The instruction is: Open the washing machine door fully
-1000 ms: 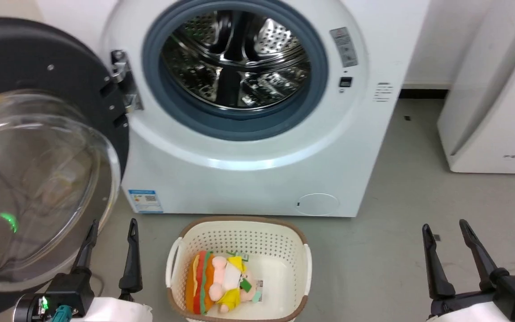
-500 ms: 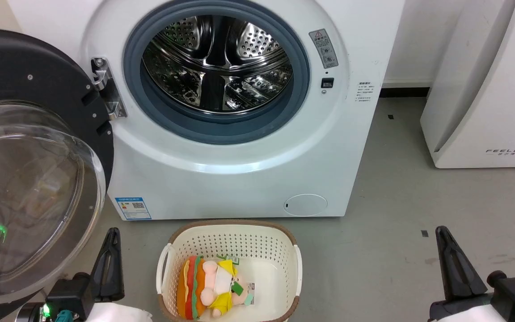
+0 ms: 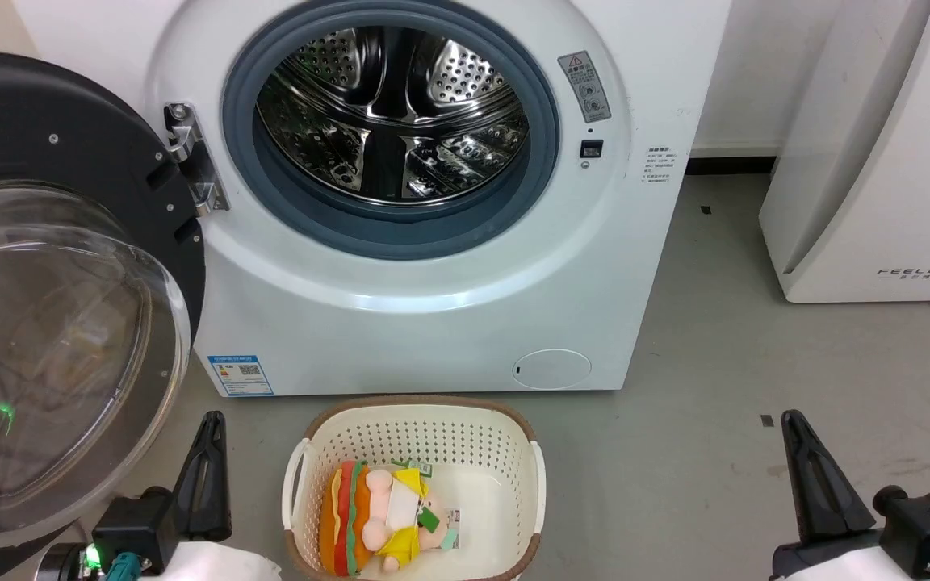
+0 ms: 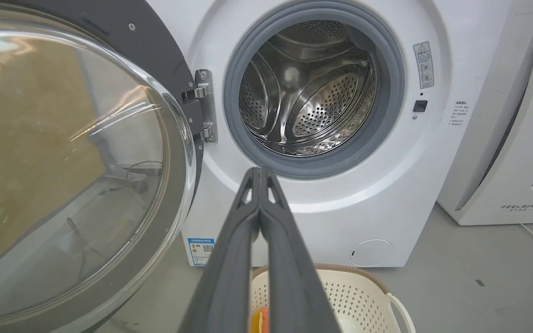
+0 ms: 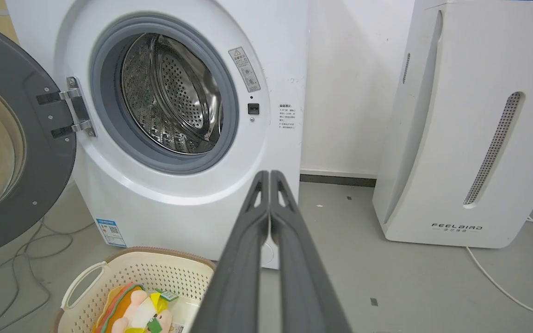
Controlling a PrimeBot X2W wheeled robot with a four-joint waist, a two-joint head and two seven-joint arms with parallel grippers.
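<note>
Head view: the washing machine door (image 3: 61, 323) is seen swung wide open, hinged at the left of the washing machine (image 3: 433, 323). The left gripper (image 4: 260, 173) and right gripper (image 5: 269, 175) are held before the machine, fingers pressed together, nothing gripped. A basket (image 3: 416, 410) with a plush toy (image 3: 384, 516) is set against the machine's front.
</note>
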